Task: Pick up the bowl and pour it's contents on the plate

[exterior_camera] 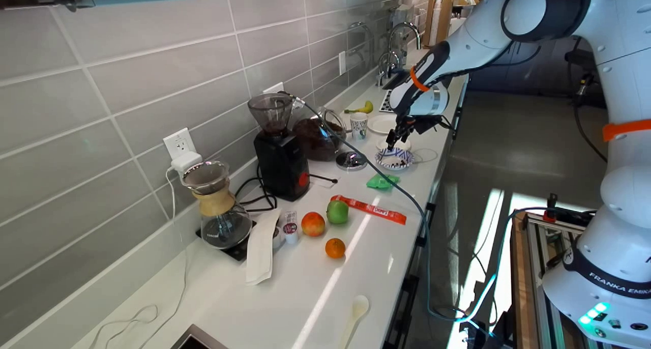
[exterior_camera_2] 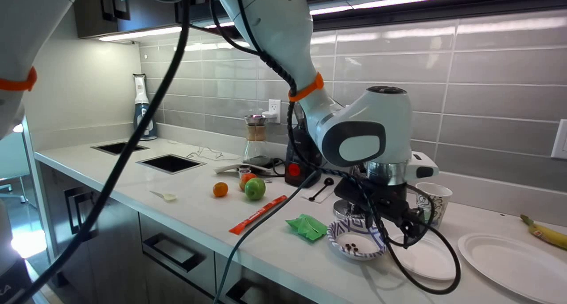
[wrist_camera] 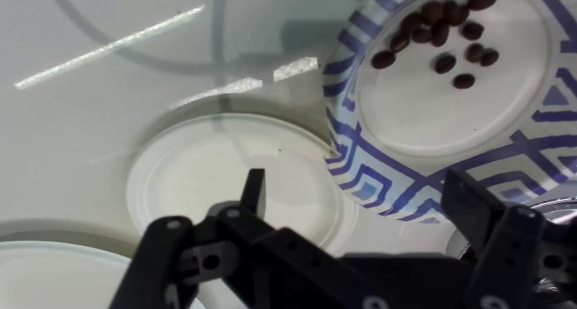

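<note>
One patterned bowl point(wrist_camera: 451, 115) holds its dark beans point(wrist_camera: 445, 63), ungrasped, near a gripper point(wrist_camera: 356, 178) with jaws wide and unladen; grasp, lift and pour onto a plate point(wrist_camera: 198, 169) remain.

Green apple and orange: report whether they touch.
Apart: in an exterior view, a strip of white counter shows between the green apple and the orange below it.
</note>
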Controlling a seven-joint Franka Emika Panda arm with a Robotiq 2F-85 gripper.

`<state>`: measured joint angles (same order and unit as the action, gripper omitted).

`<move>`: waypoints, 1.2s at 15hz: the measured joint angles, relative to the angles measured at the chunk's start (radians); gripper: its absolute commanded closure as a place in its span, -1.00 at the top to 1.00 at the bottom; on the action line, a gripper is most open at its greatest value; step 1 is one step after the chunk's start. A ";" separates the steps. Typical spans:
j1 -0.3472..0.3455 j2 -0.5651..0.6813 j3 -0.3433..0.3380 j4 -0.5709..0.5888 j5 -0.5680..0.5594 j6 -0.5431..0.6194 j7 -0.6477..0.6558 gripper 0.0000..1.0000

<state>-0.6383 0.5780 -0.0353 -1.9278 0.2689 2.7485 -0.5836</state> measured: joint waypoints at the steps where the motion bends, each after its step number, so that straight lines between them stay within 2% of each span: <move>1: -0.002 0.007 0.002 0.006 -0.002 0.000 0.000 0.92; 2: -0.003 0.014 0.003 0.012 -0.004 0.000 0.000 0.91; 4: -0.003 0.025 0.003 0.021 -0.009 0.000 0.000 0.47; 7: -0.003 0.035 0.003 0.032 -0.020 0.000 0.000 -0.05; 11: -0.003 0.046 0.007 0.043 -0.029 -0.001 0.000 -0.63; 13: -0.003 0.048 0.011 0.043 -0.033 -0.001 0.000 -0.84; 15: -0.003 0.048 0.017 0.043 -0.038 -0.001 0.000 -0.94; 18: -0.003 0.047 0.025 0.049 -0.040 -0.002 0.001 -1.00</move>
<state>-0.6412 0.6249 -0.0099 -1.8787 0.2290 2.7470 -0.5831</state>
